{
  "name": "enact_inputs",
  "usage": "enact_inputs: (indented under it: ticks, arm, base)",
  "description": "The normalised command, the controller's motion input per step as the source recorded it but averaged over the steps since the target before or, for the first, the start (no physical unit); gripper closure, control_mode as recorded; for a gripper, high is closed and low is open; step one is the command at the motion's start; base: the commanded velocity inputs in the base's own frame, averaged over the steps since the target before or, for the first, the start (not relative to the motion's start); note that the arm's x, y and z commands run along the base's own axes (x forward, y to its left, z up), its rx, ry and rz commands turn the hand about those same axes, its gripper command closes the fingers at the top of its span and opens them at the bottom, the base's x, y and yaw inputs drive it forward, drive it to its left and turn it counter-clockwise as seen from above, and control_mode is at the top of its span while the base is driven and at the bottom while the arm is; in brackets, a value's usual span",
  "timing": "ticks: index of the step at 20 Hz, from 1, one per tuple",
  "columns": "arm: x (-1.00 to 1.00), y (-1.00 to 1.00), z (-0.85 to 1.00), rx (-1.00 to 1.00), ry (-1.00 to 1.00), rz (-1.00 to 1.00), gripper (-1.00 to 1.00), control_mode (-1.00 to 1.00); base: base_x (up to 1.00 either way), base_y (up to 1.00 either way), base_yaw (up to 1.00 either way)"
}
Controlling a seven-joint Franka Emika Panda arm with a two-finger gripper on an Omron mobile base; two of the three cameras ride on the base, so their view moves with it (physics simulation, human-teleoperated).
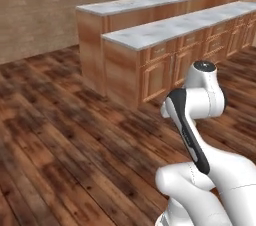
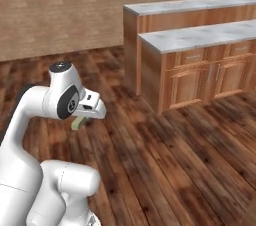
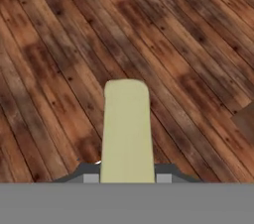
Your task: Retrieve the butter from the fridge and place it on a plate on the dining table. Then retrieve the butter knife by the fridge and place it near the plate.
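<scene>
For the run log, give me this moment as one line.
phase: carrying butter | gripper: shut on butter, stick pointing forward over wood floor | ahead: marble-topped cabinet counters | plate: not yet reached

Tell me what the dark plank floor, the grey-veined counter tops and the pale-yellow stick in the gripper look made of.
Dark plank floor: wood, slightly glossy, with visible grain and board seams.
Grey-veined counter tops: probably polished marble, white with grey veins, on orange-brown wood cabinets.
Pale-yellow stick: likely butter, smooth and matte with rounded corners, clamped in the gripper.
</scene>
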Motion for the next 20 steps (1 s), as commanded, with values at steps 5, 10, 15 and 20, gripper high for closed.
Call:
enact_inputs:
  ticks: [5, 10, 15, 20]
  arm:
    - [0.00, 0.00, 0.00, 0.00, 0.00, 0.00, 1.00, 1.00]
    - [0.00, 0.00, 0.00, 0.00, 0.00, 0.00, 1.00, 1.00]
    - [0.00, 0.00, 0.00, 0.00, 0.00, 0.00, 1.00, 1.00]
    - [0.00, 0.00, 0.00, 0.00, 0.00, 0.00, 1.00, 1.00]
  base:
    - [1.00, 1.00, -0.37]
    - [1.00, 1.00, -0.34]
    - [0.95, 1.00, -0.32]
    - [0.92, 1.00, -0.33]
